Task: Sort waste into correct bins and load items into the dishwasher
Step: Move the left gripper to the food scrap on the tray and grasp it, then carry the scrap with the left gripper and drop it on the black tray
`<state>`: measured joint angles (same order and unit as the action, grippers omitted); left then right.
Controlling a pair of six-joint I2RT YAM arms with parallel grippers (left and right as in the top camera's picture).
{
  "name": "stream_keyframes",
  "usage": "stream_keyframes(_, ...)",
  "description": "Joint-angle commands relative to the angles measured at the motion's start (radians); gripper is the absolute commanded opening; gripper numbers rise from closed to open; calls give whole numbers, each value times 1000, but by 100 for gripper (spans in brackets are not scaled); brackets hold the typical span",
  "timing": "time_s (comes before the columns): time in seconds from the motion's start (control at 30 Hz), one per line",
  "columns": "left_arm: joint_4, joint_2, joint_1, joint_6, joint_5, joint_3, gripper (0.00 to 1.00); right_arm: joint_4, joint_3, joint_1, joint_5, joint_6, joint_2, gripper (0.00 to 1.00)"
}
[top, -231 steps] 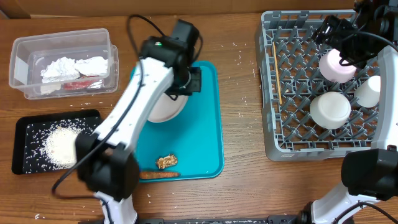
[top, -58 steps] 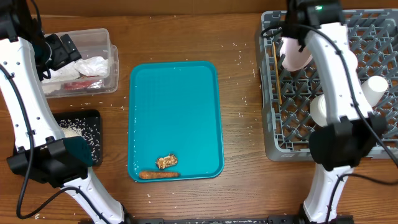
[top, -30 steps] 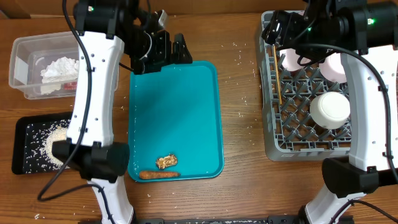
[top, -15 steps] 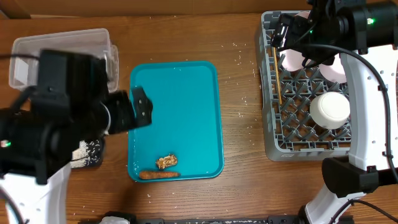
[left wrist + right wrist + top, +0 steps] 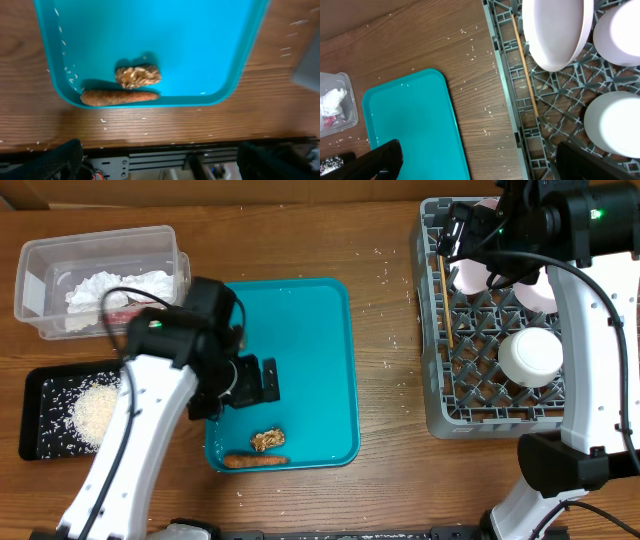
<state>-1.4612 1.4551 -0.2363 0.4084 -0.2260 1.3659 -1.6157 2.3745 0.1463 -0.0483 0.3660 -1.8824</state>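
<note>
Poises the left gripper above the teal tray, toward the table's near edge, fingers spread wide and empty, likely to straddle a target. Looks down on the only loose waste in view: the carrot lying along the tray's near rim, the brown lump just beside it. Probably belongs with the rice in the black tray by the left edge, not with the tissues in the clear tub at the far left corner. Holds the right gripper over the dish rack at the right edge, fingers apart too, gripping nothing, above the pale dish leaning among the pegs and the wooden stick laid along the rack's left side.
</note>
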Motion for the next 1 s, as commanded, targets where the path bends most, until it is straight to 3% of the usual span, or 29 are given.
stream_keyframes(0.0, 37, 64, -22, 0, 15, -108, 100, 5, 2, 2, 6, 0, 7, 100)
stream_keyframes(0.37, 213, 265, -66, 140, 77, -254, 99, 5, 2, 2, 6, 0, 7, 100)
stream_keyframes(0.97, 467, 294, -67, 129, 40, -444, 100, 5, 2, 2, 6, 0, 7, 100)
